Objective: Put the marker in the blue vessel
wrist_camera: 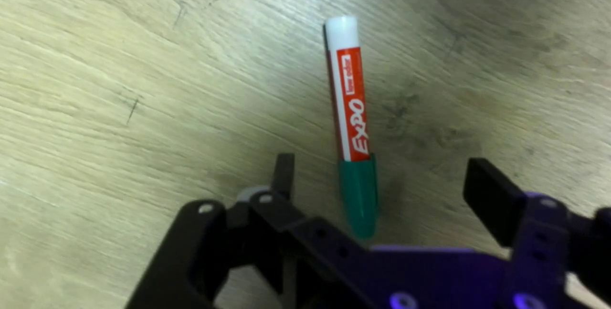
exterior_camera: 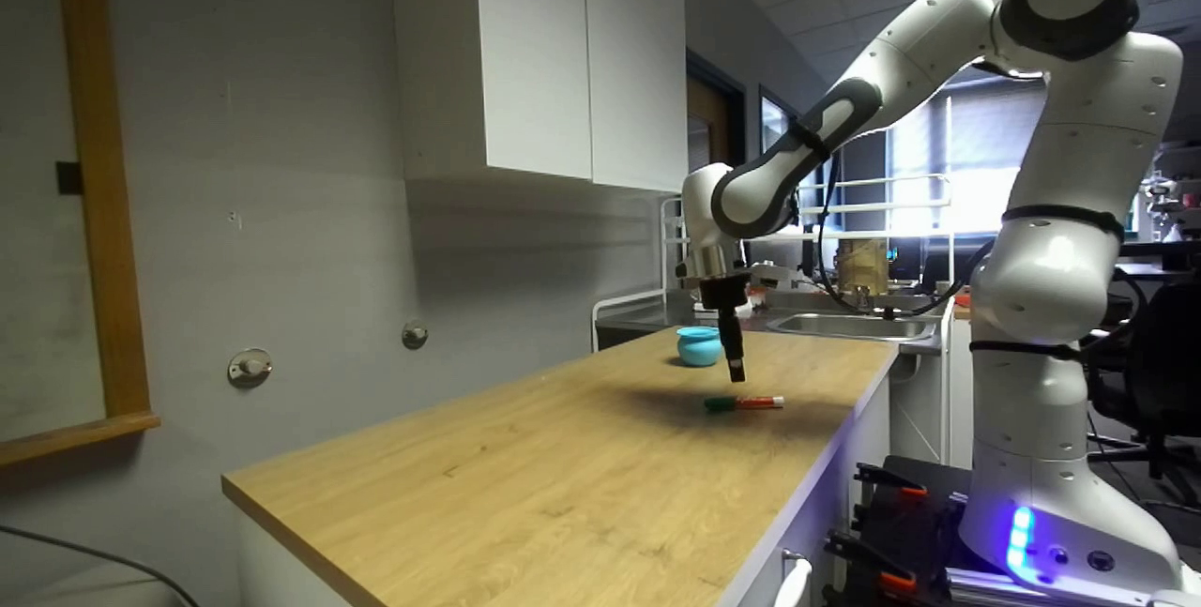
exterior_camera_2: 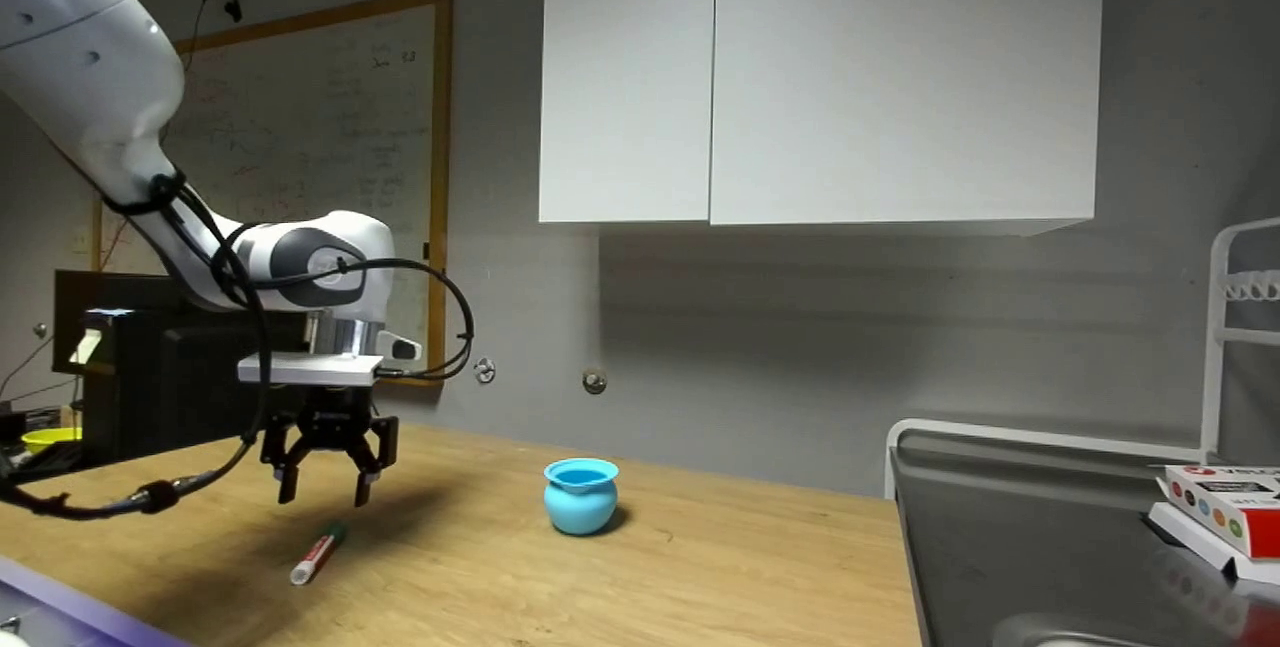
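A marker with a green cap, a red and white label and a white end lies flat on the wooden counter. It shows in both exterior views and in the wrist view. My gripper is open and empty above the counter, over the marker's cap end. In the wrist view the two fingers stand on either side of the marker's green cap, not touching it. The blue vessel, a small round pot with a flared rim, stands upright on the counter in both exterior views. It is out of the wrist view.
The wooden counter runs along the wall under white cabinets. A metal sink lies beyond its end, by a white rack. A red and white box lies on the sink surface. A black cable loops beside the wrist.
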Robot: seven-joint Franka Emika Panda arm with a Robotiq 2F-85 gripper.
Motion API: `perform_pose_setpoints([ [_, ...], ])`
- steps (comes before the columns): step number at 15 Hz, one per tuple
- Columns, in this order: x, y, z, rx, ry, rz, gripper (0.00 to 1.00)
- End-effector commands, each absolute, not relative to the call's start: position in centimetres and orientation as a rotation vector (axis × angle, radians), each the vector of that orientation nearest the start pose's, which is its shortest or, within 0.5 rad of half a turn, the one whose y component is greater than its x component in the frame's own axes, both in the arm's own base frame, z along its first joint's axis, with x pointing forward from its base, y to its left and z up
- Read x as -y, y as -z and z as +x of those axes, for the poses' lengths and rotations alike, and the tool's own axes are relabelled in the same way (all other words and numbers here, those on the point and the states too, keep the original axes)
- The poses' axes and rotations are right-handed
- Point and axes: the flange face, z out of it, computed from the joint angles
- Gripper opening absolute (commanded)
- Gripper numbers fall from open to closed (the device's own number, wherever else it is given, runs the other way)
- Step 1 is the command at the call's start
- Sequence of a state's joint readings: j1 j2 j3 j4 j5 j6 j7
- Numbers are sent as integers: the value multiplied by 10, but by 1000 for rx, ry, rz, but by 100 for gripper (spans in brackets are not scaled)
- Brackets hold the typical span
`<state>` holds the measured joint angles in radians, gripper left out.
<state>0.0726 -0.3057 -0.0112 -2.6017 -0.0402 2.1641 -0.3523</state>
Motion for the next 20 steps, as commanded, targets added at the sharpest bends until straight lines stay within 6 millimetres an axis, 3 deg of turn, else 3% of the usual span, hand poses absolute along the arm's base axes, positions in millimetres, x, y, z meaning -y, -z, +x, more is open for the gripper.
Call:
perform_pose_setpoints([
  [1, -13, -326, 411, 677, -274, -3086, 100],
  [6, 1, -300, 416, 662, -323, -3081, 100],
  [12, 11, -286, 421, 648, -366, -3080, 100],
  [13, 12, -286, 423, 650, -367, -3083, 75],
  [14, 12, -286, 424, 655, -367, -3086, 75],
  [20, 13, -295, 433, 659, -345, -3100, 27],
])
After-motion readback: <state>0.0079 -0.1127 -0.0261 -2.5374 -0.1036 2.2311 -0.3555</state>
